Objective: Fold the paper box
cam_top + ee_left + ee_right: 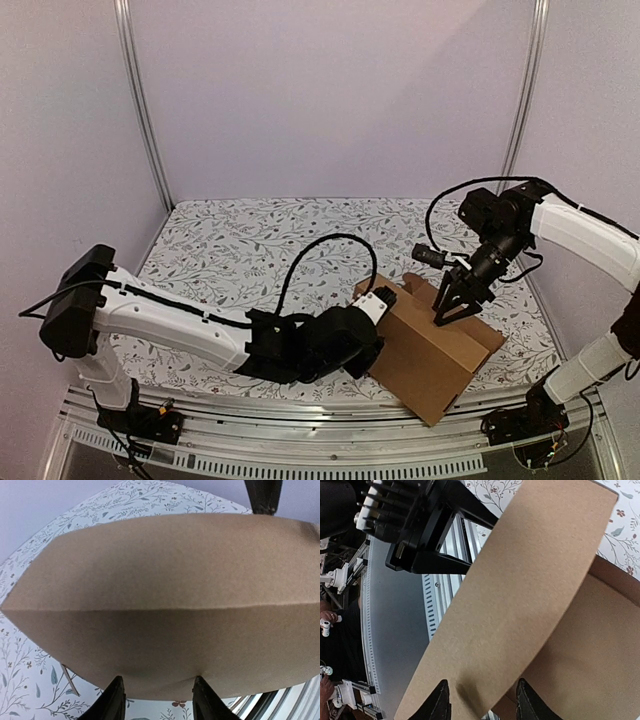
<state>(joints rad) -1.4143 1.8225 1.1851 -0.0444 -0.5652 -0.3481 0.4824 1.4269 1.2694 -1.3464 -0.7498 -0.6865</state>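
The paper box (440, 360) is plain brown cardboard, partly folded up, near the table's front right edge. Its large lid panel slopes down toward the front, and small flaps stand at its far left corner. My left gripper (376, 340) is at the box's left side. In the left wrist view the open gripper (159, 700) has its fingertips (116, 700) against the box wall (165, 605), holding nothing. My right gripper (447, 313) points down onto the top of the box. In the right wrist view the open gripper (482, 700) has its tips against the lid panel (520, 595).
The table has a floral cloth (260, 250). A slotted aluminium rail (300, 440) runs along the front edge, just below the box's near corner. Metal posts (145, 110) stand at the back corners. Black arm hardware (420, 525) shows beyond the lid panel.
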